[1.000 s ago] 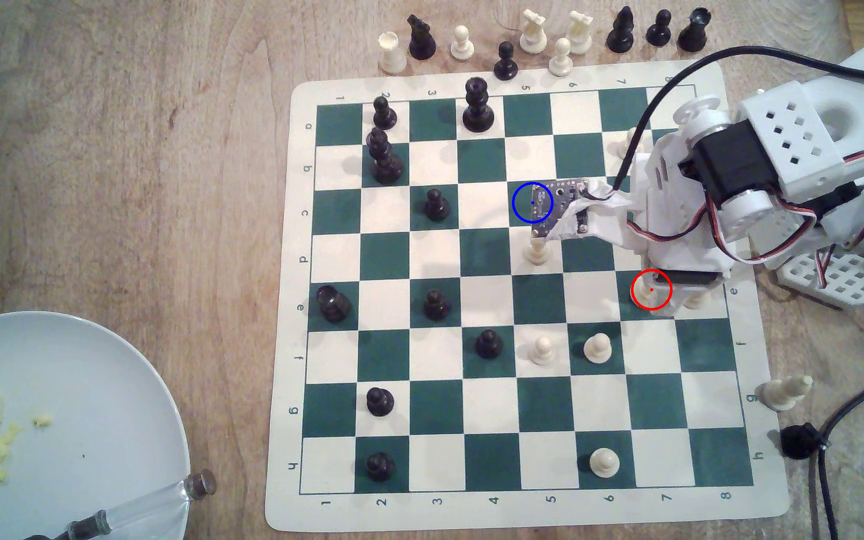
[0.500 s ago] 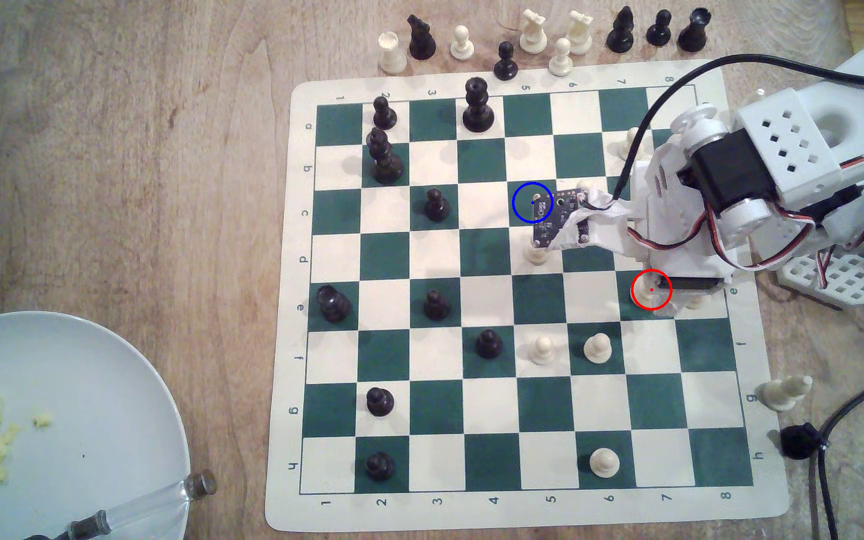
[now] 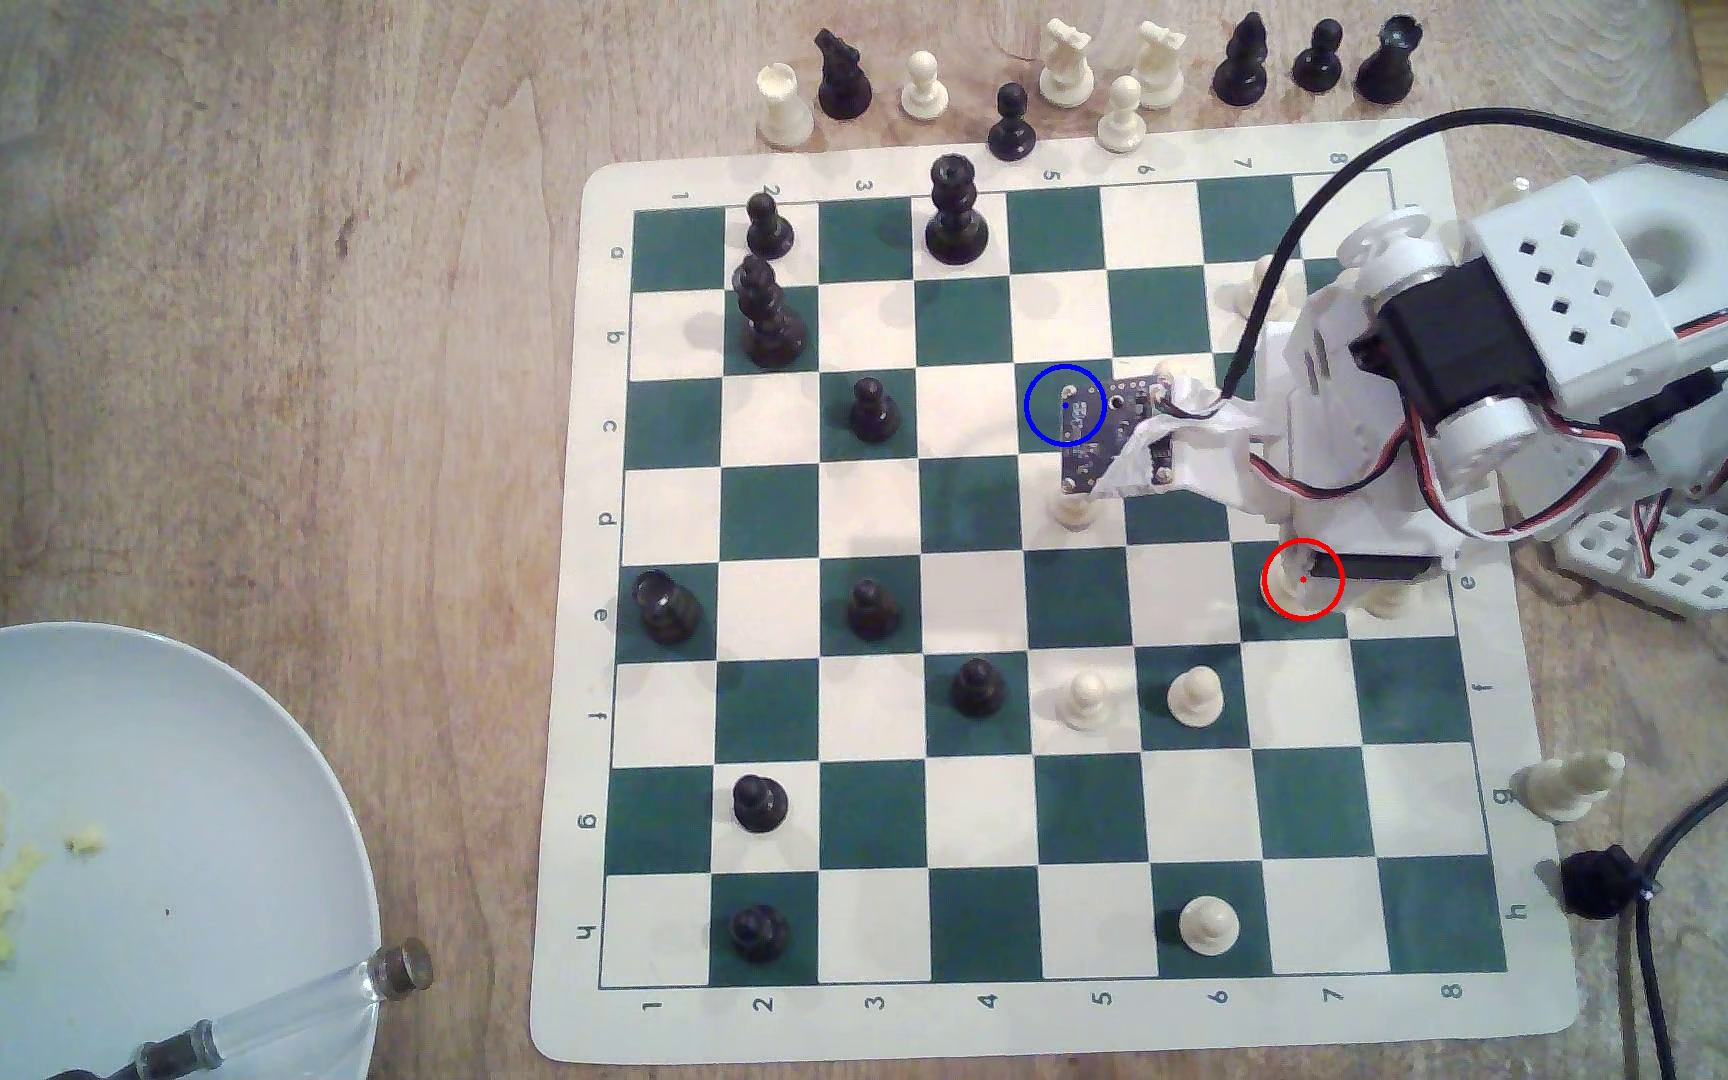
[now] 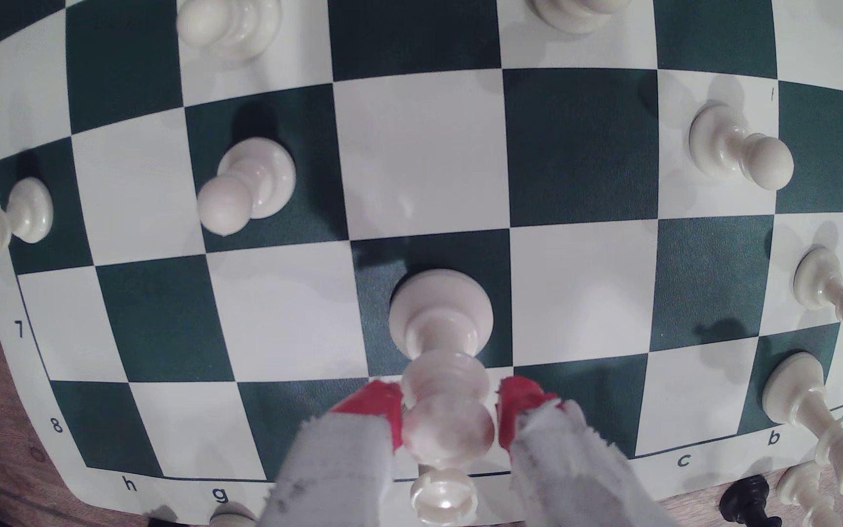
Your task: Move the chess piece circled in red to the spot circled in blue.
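Claw (image 4: 450, 420) is down over the queen (image 4: 442, 324), red-tipped fingers (image 4: 376, 405) on either side of its upper body; one looks touching, the other shows a thin gap, so can't tell if it's clamped. Queen stands upright on its green square at the red ring (image 3: 1302, 579), near the board's (image 3: 569, 623) edge on the exterior view's right. Blue-ringed target square (image 3: 1047, 415) is well apart, partly under the wrist camera board (image 3: 1114, 431). White pawn (image 3: 1073, 511) sits just beside that square.
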